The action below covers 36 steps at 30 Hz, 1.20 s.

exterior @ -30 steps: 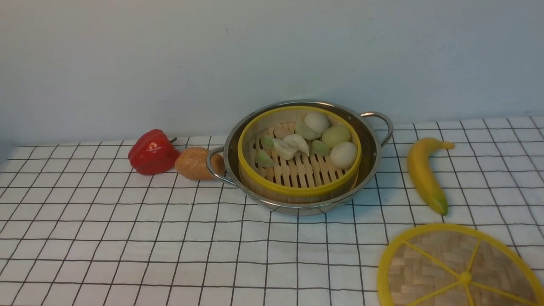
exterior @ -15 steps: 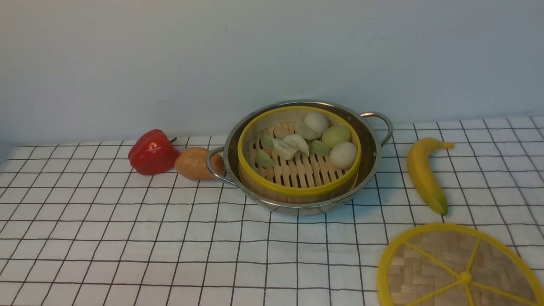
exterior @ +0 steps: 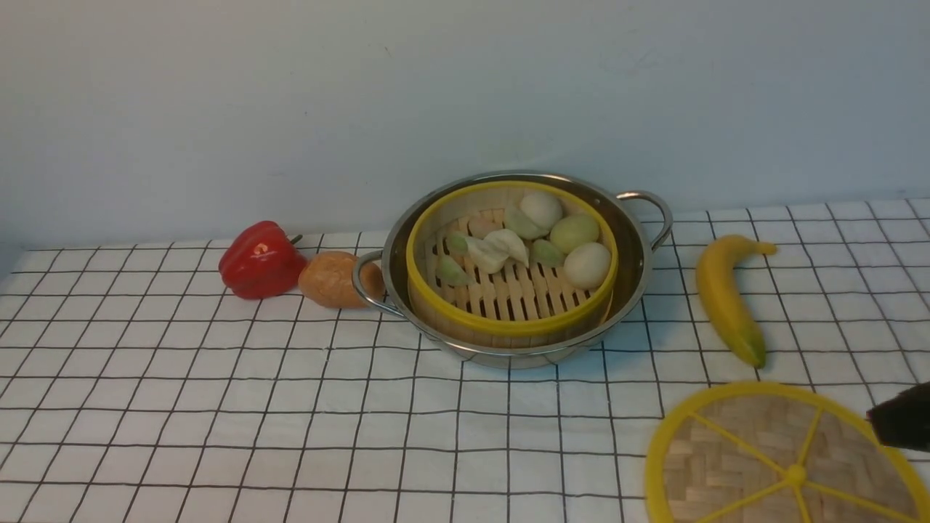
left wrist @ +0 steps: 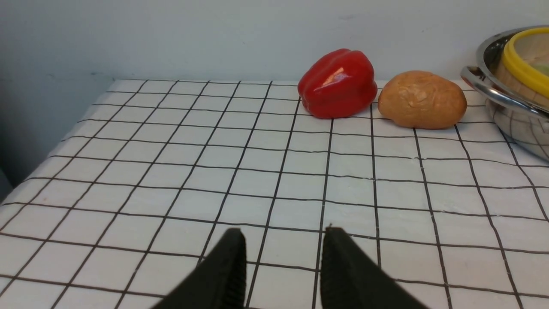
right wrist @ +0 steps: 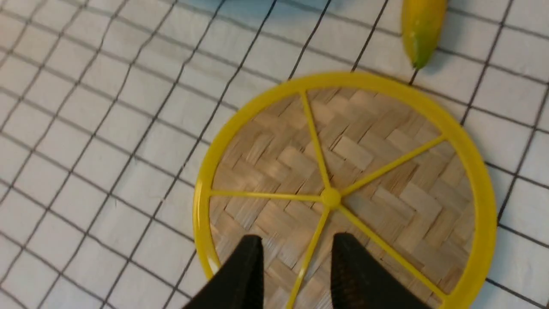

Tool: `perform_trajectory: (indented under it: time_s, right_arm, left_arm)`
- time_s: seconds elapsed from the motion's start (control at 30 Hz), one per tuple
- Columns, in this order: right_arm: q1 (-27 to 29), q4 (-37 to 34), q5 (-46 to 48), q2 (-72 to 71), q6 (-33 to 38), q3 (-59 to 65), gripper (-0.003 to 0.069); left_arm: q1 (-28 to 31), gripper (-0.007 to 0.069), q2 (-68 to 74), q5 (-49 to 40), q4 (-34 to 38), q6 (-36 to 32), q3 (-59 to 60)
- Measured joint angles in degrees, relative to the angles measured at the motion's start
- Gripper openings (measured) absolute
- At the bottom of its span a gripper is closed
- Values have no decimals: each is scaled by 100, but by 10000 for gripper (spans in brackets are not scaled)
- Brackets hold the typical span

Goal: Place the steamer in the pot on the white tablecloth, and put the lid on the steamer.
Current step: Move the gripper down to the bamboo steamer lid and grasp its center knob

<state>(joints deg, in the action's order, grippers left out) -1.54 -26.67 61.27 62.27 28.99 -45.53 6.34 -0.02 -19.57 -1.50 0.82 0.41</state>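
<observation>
The steamer [exterior: 508, 324], a yellow-rimmed bamboo basket holding pale dumplings and buns, sits inside the shiny pot [exterior: 638, 270] on the white tablecloth [exterior: 218, 407]. The lid [exterior: 734, 450], a flat woven disc with yellow spokes, lies on the cloth at the front right. My right gripper [right wrist: 298, 240] hovers open over the lid [right wrist: 364, 146], short of its centre knob; in the front view only its dark tip [exterior: 901, 425] shows at the right edge. My left gripper [left wrist: 284, 231] stands open over bare cloth, well left of the pot [left wrist: 510, 116]. It is outside the front view.
A red pepper [exterior: 260, 260] and a brown potato-like lump [exterior: 330, 279] lie just left of the pot's handle. A banana [exterior: 723, 298] lies right of the pot, its green tip close to the lid's far rim. A pale wall stands behind the table.
A dark part of my right gripper has come into the front view at the right edge, over the lid. Pot, steamer and lid have not moved.
</observation>
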Motion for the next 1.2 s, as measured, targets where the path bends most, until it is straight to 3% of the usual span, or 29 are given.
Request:
perform_trajectory:
  time_s: [0.07, 0.2, 0.37, 0.67, 1.2]
  right_arm:
    - [-293, 264, 0, 371, -104, -85, 243]
    - [-1505, 1891, -82, 1297, -1294, -110, 243]
    - [-2083, 2841, -217, 1871, -2191, -110, 243]
    - [-2182, 2895, -639, 2608, -2362, -613, 243]
    - [-2176, 3129, -467, 3144, -2453, -997, 243]
  left_arm:
    - [0, 243, 0, 0, 0, 0, 0]
    - [0, 243, 0, 1, -6, 0, 0]
    - [0, 243, 0, 6, -17, 0, 0]
    - [0, 243, 0, 6, -17, 0, 0]
    - [0, 243, 0, 6, -18, 3, 0]
